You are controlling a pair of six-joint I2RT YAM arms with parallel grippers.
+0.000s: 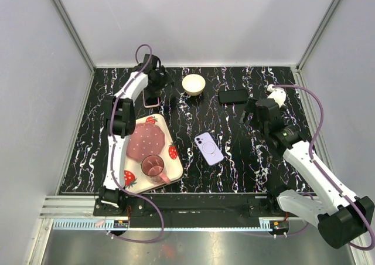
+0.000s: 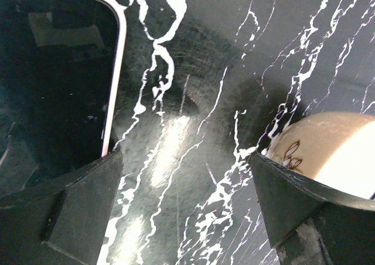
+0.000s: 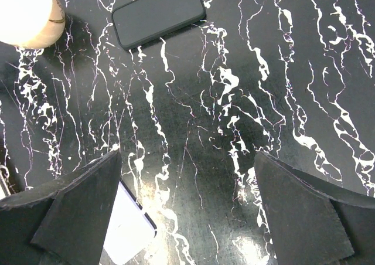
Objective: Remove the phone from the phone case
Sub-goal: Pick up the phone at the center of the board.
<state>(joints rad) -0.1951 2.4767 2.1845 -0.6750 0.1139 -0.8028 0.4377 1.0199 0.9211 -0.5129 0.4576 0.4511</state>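
Black wedge fingers of the left tool (image 2: pixel 184 180) stand spread as wide as they go, with nothing between them but bare counter (image 2: pixel 193 71). That tool hangs low over the far-left part of the counter, and its left finger sits over the near end of the pink-rimmed phone case (image 2: pixel 115 71); whether it touches the rim I cannot tell. The face inside the rim is dark and glossy and throws back reflections, so it reads as a screen. I judge that the phone is still seated in the case, lying flat and face up. The wide spread suits a grasp across the case's edge, though the tool is offset to the case's side rather than centred on it. Just past its other finger is the cream bowl (image 2: pixel 334 148).

The right tool (image 3: pixel 187 171) is equally wide open and empty, poised above bare marble on the far-right side. It looks placed to come in as the second hand, since peeling a case off needs one side pinned while the other is pulled. Beyond it a black phone-shaped slab (image 3: pixel 158 13) lies flat, near the bowl. A lilac handset (image 1: pixel 209 148) lies back-up mid-counter, its corner showing beside the right tool's left finger. Well apart at the near left, a strawberry-print tray (image 1: pixel 166 131) carries a pink cloth (image 1: pixel 145 141) and a mug (image 1: pixel 153 166), clear of the right arm but not the left.
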